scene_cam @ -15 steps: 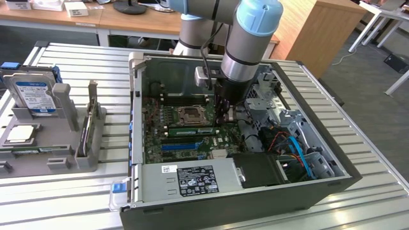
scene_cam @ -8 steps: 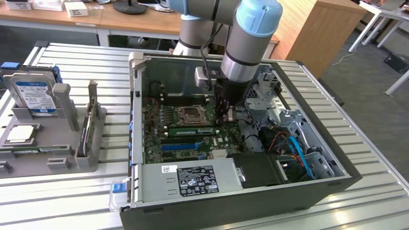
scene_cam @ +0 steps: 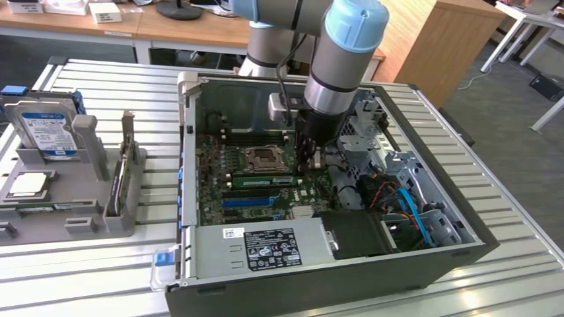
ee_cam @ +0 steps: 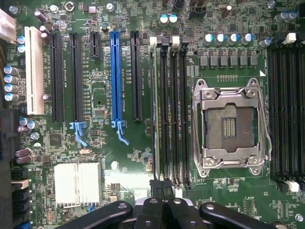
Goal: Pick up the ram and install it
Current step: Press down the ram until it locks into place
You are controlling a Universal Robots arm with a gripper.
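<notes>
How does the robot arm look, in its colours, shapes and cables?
The arm is made of thick grey-silver tubes with light blue caps at the joints. A black cable runs down beside it to a pale box at the wrist. The gripper is black, with rounded links and round screw heads.

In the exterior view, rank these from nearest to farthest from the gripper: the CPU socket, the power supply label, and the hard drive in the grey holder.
Measured from the gripper, inside the case:
1. CPU socket, just toward the exterior view's left on the motherboard.
2. Power supply label, lower in the case at its near edge.
3. Hard drive, outside the case in the grey holder at the exterior view's far left.
</notes>
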